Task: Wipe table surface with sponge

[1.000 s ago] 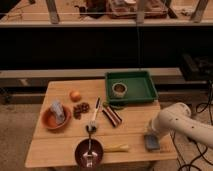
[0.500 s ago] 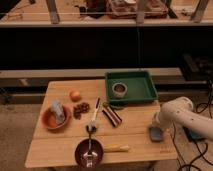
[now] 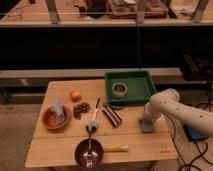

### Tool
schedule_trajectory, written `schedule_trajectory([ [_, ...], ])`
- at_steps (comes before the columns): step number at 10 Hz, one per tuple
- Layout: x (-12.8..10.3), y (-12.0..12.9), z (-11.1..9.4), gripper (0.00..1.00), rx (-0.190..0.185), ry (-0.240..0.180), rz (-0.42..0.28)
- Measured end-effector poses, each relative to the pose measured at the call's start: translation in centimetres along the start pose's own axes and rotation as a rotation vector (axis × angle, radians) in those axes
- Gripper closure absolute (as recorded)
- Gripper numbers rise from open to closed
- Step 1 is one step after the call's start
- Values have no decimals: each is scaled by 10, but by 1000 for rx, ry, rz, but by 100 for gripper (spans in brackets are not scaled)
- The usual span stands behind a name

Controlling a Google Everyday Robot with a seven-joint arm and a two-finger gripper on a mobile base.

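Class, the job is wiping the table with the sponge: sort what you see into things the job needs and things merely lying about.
Needed: sponge, table, claw down at the sponge by the right edge.

Lying about: green tray, orange, brush, two bowls.

sponge [image 3: 146, 124]: grey-blue block, flat on the surface [image 3: 60, 142], near its right edge
gripper [image 3: 148, 119]: directly over the sponge

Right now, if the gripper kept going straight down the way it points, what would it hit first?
The gripper points down at the sponge lying on the table near its right edge. It would likely meet the sponge first, if not already touching; depth is unclear.
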Motion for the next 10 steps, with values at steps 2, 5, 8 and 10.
schedule_trajectory([
  [2,-19,-39,10,100,31,-56,-94],
  [5,-57,-60,9,100,44,-115,-176],
  [8,-75,-52,6,100,36,-145,-169],
  [10,-75,-50,6,100,36,-141,-167],
])
